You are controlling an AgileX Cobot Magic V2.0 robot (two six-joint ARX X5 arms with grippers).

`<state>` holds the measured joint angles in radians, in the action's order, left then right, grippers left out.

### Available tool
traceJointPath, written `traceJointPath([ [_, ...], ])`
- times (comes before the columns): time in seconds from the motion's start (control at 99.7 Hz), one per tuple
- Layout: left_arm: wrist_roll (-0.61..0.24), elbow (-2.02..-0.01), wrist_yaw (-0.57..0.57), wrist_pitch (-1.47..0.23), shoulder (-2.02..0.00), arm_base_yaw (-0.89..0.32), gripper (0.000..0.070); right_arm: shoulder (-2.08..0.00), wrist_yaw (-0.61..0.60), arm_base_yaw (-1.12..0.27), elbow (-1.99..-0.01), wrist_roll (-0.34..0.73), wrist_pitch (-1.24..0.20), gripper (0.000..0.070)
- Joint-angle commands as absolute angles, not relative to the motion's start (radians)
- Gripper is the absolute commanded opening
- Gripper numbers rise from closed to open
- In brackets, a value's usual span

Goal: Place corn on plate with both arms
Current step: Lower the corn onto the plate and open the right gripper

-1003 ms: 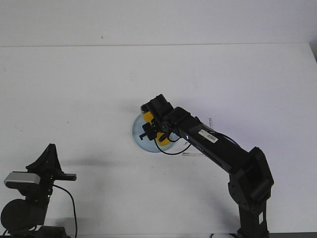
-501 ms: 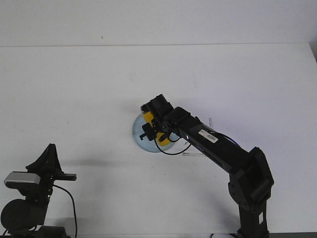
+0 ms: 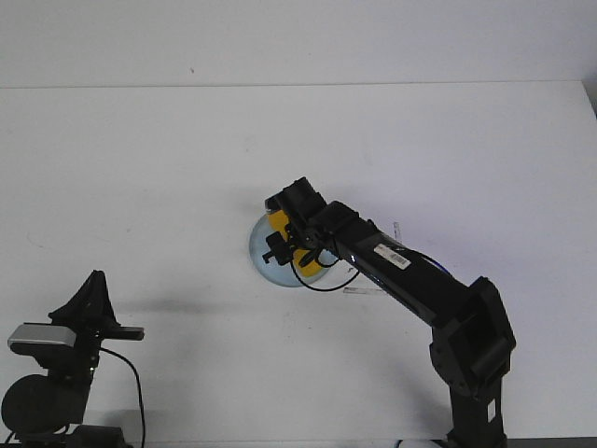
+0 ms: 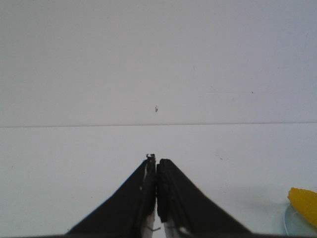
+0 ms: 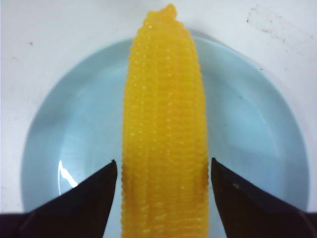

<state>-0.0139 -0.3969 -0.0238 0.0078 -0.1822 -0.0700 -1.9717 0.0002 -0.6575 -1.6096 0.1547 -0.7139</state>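
The yellow corn (image 5: 166, 124) lies lengthwise on the pale blue plate (image 5: 74, 124). My right gripper (image 5: 163, 166) is open astride the cob's thick end, with a small gap between each fingertip and the corn. In the front view the right gripper (image 3: 287, 217) hovers over the plate (image 3: 259, 250) at the table's middle and hides most of the corn (image 3: 279, 222). My left gripper (image 3: 93, 280) is at the near left, far from the plate, shut and empty (image 4: 156, 161). The corn's end (image 4: 304, 203) and the plate's rim (image 4: 292, 224) show at the edge of the left wrist view.
A white table (image 3: 140, 168) runs to a pale wall behind. A loose black cable (image 3: 317, 280) hangs from the right arm over the plate's near side. Faint marks sit on the table near the plate (image 5: 277, 25).
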Motion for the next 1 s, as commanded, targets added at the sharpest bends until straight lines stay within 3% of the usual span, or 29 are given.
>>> traceJointPath([
  [0.0,-0.016,-0.406,-0.023,0.024,-0.181,-0.07,0.0003,-1.994,0.001,-0.669,-1.631,0.156,-0.707,0.0425],
  [0.471,-0.016,-0.406,-0.023,0.024,-0.181,-0.07,0.0003,-1.819,0.001,-0.67,-1.638,0.126,-0.624,0.0415],
  [0.531,-0.016,-0.406,-0.023,0.024,-0.181,-0.07,0.0002,-1.797,0.001,-0.67,-1.638,0.097,-0.621,0.0358],
  [0.662,-0.016,-0.406,-0.023,0.024,-0.181,-0.07,0.0002,-1.74,-0.001,-0.659,-1.635,0.035,-0.622,0.0131],
  [0.732,-0.016,-0.406,-0.023,0.024,-0.181,-0.07,0.0002,-1.711,0.0,-0.647,-1.635,0.003,-0.621,0.0065],
  [0.993,-0.016,-0.406,-0.023,0.024,-0.181,-0.07,0.0003,-1.575,-0.005,-0.602,-1.528,-0.057,-0.554,0.0036],
])
